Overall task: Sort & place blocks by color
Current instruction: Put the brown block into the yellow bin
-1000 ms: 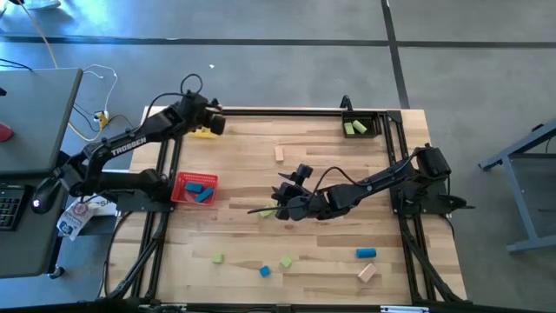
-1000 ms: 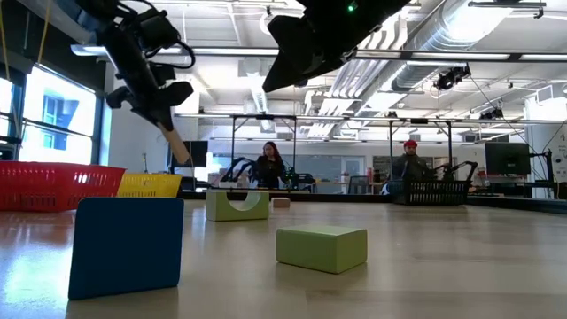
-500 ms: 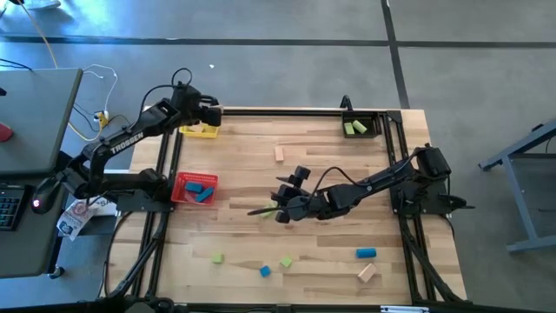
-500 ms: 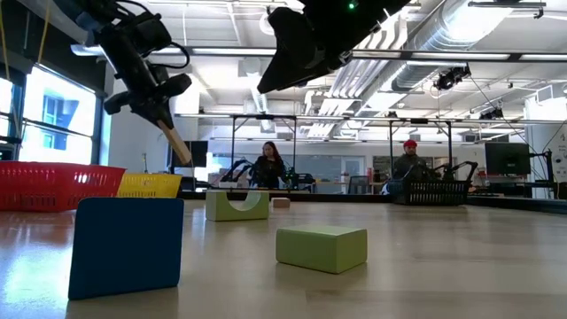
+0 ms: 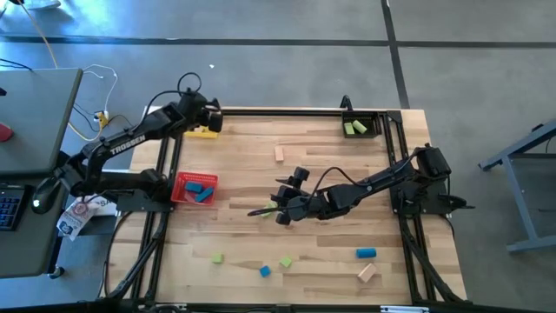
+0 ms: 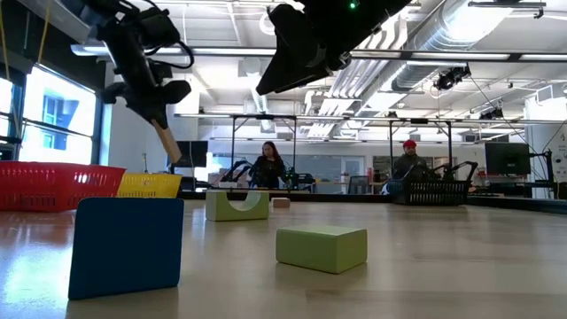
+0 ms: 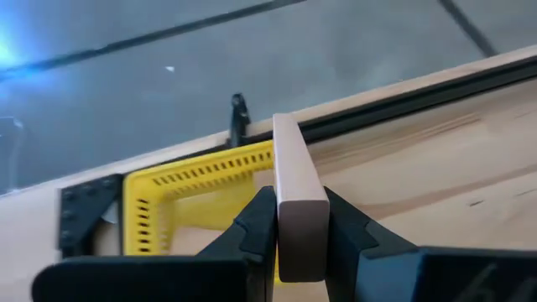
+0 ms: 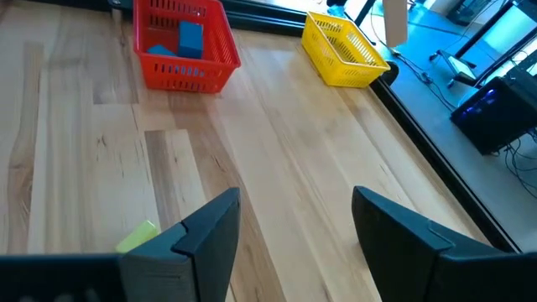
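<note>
My left gripper point(image 5: 211, 122) hangs over the yellow bin point(image 5: 203, 131) at the table's far left corner, shut on a tan bar point(image 7: 298, 193). My right gripper point(image 5: 280, 211) hovers open above mid-table, next to a light green block point(image 5: 268, 211) lying flat on the wood; that block point(image 8: 138, 237) shows just beside one finger. Loose blocks lie flat near the near edge: green ones point(image 5: 217, 258) point(image 5: 286, 261), blue ones point(image 5: 265, 271) point(image 5: 366, 253) and a tan one point(image 5: 367, 272). Another tan block point(image 5: 279, 154) lies farther back. My left gripper holds the tan bar pinched between its two fingers point(image 7: 256, 226), which lie along its two long sides near one end point(image 7: 300, 252). The bar is lifted clear and slants down below the gripper point(image 6: 165, 142), its free end above the yellow bin point(image 7: 168, 193).
A red bin point(image 5: 194, 187) with blue blocks stands at the table's left side. A black bin point(image 5: 360, 128) with green blocks sits at the far right corner. In the low view, a blue cube point(image 6: 126, 244) and a green block point(image 6: 322, 246) lie close. People sit beyond the table.
My left gripper, still shut on the tan bar, has swayed a little over the yellow bin, toward the far edge and back; the bar's lower end has swung slightly. The right gripper has stayed nearly still above the green block.
</note>
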`<state>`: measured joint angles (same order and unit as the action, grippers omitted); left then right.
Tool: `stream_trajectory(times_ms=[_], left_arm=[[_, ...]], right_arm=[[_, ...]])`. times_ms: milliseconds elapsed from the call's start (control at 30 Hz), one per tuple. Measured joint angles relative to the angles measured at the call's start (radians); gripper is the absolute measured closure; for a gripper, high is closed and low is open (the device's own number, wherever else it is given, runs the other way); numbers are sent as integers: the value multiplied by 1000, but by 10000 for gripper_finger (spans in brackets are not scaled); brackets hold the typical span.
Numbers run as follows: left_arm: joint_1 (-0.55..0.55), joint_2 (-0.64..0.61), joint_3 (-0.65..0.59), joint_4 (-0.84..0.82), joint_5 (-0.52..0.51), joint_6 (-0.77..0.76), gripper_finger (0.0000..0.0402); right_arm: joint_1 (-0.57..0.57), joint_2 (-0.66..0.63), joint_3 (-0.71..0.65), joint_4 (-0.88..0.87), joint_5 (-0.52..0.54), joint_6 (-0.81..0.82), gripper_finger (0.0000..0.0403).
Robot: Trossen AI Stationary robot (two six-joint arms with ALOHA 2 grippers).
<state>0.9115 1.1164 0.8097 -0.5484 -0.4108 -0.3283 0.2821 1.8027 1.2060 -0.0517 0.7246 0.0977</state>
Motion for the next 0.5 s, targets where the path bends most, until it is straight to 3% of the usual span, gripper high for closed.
stream_trajectory(times_ms=[333,500], left_arm=[[-44,5,0,-57,-110,0,357],[-106,5,0,-119,-276,0,357]], right_arm=[[0,0,0,0,-1,23,187],[0,0,0,-5,-21,34,187]])
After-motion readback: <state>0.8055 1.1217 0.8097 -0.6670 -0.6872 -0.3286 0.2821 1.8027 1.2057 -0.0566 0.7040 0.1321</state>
